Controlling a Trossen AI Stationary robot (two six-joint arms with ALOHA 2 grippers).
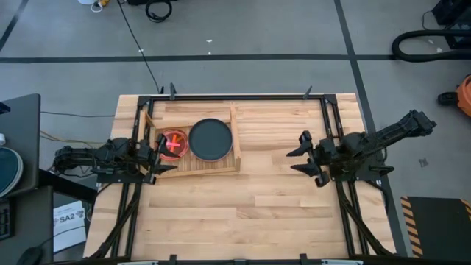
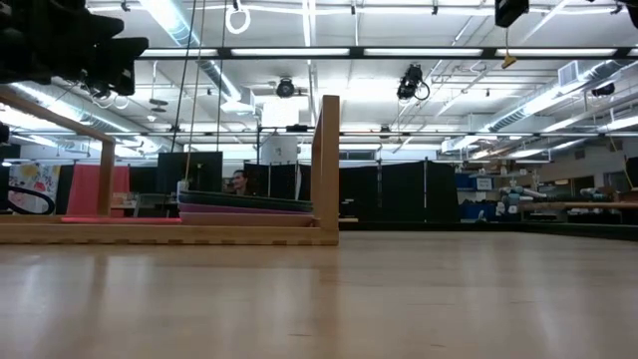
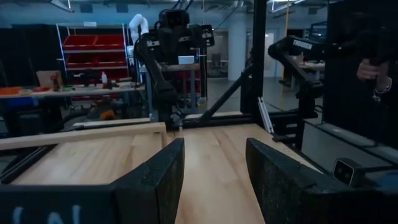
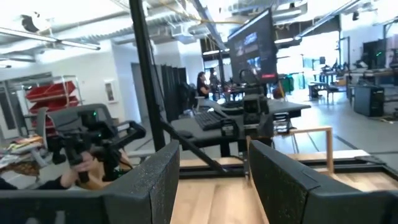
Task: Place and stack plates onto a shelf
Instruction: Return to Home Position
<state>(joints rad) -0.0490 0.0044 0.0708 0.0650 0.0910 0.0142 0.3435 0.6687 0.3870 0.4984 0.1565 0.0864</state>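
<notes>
The shelf (image 1: 221, 166), a light slatted wooden tray, lies on the left half of the table. In its right half sits a stack of large plates topped by a dark teal one (image 1: 211, 139); the low view shows purple and pink plates (image 2: 244, 209) beneath it. A small magenta-red plate (image 1: 175, 143) lies flat in the left half. My left gripper (image 1: 163, 153) is open at the shelf's left end, beside the red plate, with nothing between its fingers (image 3: 214, 180). My right gripper (image 1: 300, 153) is open and empty over the bare table right of the shelf (image 4: 214, 186).
The shelf's raised rails (image 2: 325, 165) stand around the plates. A black frame (image 1: 235, 96) runs along the table's edges. Bare planks (image 1: 257, 206) lie between the two arms and toward the near edge. A person (image 2: 239, 181) shows in the room beyond.
</notes>
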